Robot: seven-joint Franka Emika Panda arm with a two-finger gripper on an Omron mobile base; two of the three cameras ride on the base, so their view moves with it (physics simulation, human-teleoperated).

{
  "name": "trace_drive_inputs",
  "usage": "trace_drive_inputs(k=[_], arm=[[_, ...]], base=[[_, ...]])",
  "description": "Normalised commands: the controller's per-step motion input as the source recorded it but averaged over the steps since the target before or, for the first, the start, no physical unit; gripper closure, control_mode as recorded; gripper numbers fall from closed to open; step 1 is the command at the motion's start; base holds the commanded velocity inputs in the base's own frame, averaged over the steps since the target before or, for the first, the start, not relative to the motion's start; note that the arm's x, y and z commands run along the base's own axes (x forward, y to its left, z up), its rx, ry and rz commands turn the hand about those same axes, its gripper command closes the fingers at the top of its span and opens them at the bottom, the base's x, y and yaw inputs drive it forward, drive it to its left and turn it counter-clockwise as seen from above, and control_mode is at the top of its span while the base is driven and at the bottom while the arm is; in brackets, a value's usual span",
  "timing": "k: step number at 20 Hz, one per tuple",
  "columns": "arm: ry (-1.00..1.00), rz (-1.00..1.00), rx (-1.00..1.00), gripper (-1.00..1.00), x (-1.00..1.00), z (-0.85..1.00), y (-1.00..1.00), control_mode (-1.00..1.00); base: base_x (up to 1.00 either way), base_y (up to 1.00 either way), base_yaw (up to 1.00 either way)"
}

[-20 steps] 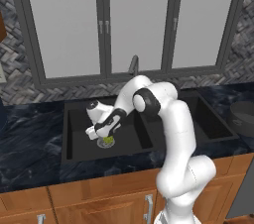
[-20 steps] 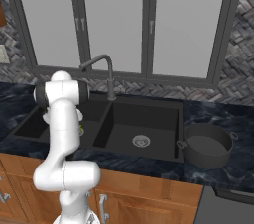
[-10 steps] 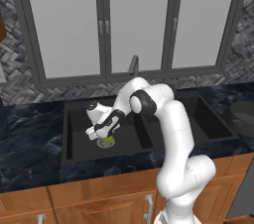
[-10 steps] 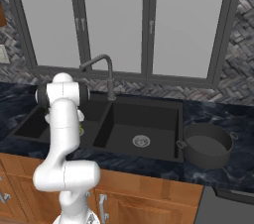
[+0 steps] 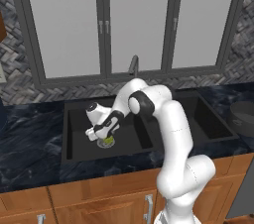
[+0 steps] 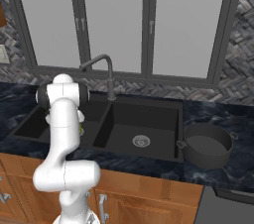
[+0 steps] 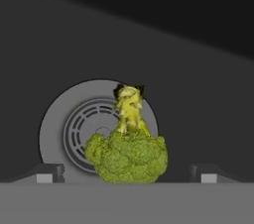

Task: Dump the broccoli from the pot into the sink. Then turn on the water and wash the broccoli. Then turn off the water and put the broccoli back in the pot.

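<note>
Broccoli sits on the drain of the sink, between my wide-open, empty pincer tips; I fear closing off-centre could squirt it sideways off the drain.

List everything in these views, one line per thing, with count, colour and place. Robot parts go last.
broccoli: one, yellow-green, on the drain of the left basin, between the finger tips.
sink: one, matte black, double basin, set in the counter below the windows.
drains: two, silver, one in each basin; the left one lies under the broccoli.
faucet: one, grey gooseneck, behind the sink at the divider.
pot: one, dark grey, on the counter right of the sink.
counter: one, dark blue-black marbled, around the sink.
windows: three panes, grey frames, above the sink.
cabinets: wooden, below the counter.
arm: one, white with dark joints, reaching down into the left basin.
gripper: one, open, tips either side of the broccoli.
</note>
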Motion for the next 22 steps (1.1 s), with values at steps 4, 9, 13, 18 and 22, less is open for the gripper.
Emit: trace_drive_inputs(k=[4, 9, 13, 18, 22], arm=[[0.00, 0.00, 0.00, -1.00, 0.04, -0.15, 0.00, -1.00], [0.00, 0.00, -0.02, -1.00, 0.02, -0.17, 0.00, -1.00], [-0.05, 0.00, -0.03, -1.00, 0.10, -0.18, 0.00, -1.00], [-0.06, 0.00, -0.04, -1.00, 0.11, -0.21, 0.00, -1.00], [-0.01, 0.00, -0.02, -1.00, 0.00, -0.23, 0.00, -1.00]], base=[[0.00, 0.00, 0.00], [0.00, 0.00, 0.00], [0.00, 0.00, 0.00], [0.00, 0.00, 0.00], [0.00, 0.00, 0.00]])
